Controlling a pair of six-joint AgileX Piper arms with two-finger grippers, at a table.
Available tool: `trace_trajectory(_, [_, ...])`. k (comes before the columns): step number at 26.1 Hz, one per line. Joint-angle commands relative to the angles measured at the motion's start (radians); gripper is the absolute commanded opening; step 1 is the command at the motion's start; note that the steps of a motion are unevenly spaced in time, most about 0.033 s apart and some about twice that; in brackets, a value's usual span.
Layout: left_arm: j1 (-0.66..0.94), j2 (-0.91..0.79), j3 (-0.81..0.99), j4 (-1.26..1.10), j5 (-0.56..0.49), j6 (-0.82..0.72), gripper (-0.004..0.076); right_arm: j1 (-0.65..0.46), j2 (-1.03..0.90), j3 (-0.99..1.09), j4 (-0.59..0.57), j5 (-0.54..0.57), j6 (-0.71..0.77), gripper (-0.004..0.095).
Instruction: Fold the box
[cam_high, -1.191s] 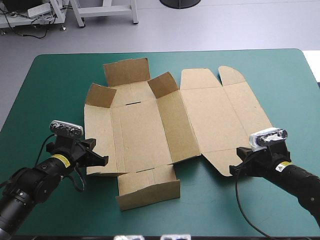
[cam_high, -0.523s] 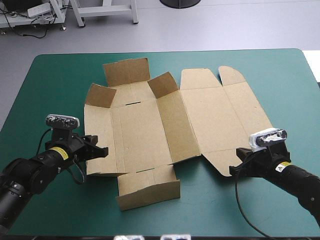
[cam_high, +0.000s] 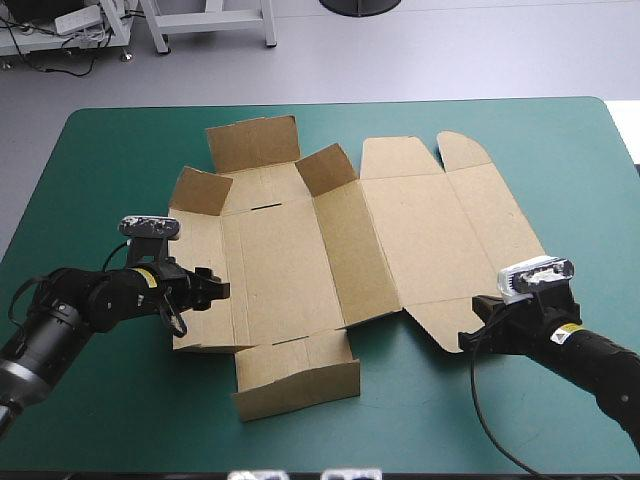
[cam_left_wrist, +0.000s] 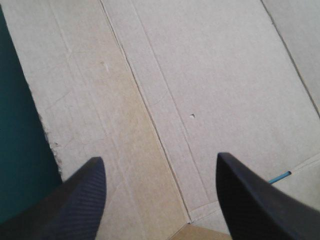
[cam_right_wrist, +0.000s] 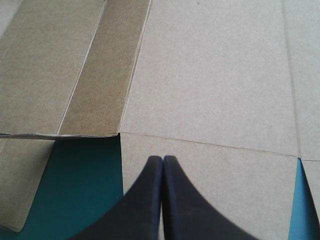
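Though contact with the box (cam_high: 420, 240) unclear, right gripper (cam_right_wrist: 163, 159) tight together, left gripper (cam_left_wrist: 157, 159) wide apart.

Bright, even light falls from overhead across the table (cam_high: 110, 160). The box (cam_high: 430, 240) has raised flaps (cam_high: 325, 168) at far left throwing short, soft shadows. Its middle strip (cam_right_wrist: 107, 65) looks darker.

Brown box (cam_high: 420, 240) under left gripper (cam_high: 214, 290), right gripper (cam_high: 468, 339) at its edge
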Motion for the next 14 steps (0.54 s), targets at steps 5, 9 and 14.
trace_trajectory(5, [0.314,-0.004,-0.035,-0.436,0.127,0.404,0.0467,0.002,-0.004,-0.034,0.018,-0.042,-0.004,-0.0025])
trace_trajectory(9, [0.479,-0.004,-0.035,-0.509,0.234,0.509,0.0467,0.002,-0.004,-0.034,0.020,-0.042,0.000,-0.0025])
trace_trajectory(14, [0.524,0.013,-0.023,-0.462,0.240,0.528,0.0467,0.002,-0.003,-0.034,0.038,-0.024,0.000,-0.0025])
